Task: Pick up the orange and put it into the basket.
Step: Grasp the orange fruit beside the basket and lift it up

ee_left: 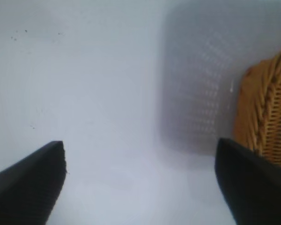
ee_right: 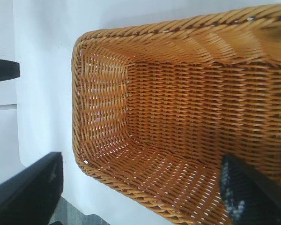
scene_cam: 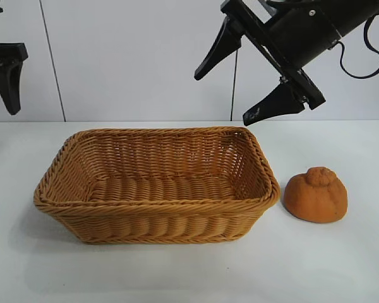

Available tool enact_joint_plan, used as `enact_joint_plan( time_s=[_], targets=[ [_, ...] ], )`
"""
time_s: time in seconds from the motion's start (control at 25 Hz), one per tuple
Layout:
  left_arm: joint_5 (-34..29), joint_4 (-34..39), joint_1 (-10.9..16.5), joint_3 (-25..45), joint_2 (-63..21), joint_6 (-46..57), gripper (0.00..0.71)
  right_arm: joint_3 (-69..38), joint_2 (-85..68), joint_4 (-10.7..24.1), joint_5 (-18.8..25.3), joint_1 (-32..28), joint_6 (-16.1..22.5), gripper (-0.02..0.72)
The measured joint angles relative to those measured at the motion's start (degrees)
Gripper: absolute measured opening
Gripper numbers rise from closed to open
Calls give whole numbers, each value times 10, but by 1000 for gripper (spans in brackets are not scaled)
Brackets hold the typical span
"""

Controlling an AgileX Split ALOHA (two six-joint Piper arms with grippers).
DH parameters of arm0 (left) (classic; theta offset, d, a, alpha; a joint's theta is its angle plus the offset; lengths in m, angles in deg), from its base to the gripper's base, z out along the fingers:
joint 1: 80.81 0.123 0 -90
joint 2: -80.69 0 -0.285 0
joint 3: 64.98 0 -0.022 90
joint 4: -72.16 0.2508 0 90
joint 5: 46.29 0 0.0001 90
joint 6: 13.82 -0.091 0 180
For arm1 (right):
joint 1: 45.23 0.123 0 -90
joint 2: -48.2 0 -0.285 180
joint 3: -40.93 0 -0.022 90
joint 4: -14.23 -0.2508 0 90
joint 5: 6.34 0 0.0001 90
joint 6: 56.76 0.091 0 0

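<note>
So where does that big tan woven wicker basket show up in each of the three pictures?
Exterior view: the big tan woven wicker basket sits centre-left on the white table, empty, with the lumpy dull-orange fruit beside it.
Left wrist view: only a bit of its braided rim at the picture's edge.
Right wrist view: it fills most of the picture, seen from above.
Shared landmark: the thick braided rim.

A: Obstacles on the table [scene_cam: 341, 265]?
B: One large item: the basket [scene_cam: 158, 205], mid-table, its high braided rim walling all four sides. Its inside holds nothing; entry from above is open.
A: Around the orange [scene_cam: 316, 196]?
B: It sits just right of the basket. Right, near and top sides free; only a narrow gap on the left.
A: Overhead?
B: The right gripper [scene_cam: 240, 79] hangs spread above the basket's far right corner; the left gripper [scene_cam: 7, 85] is high at the far left edge.
</note>
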Motion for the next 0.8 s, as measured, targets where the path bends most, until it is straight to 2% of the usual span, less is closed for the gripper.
enact_joint_plan(
  time_s=[0.36,0.8],
  targets=[
    [0,18,-1,222,-203,-5,618,0,0,2,1,0,0,620],
    [41,41,-1,500,-522,-7,617,0,0,2,8,0,0,620]
  ],
)
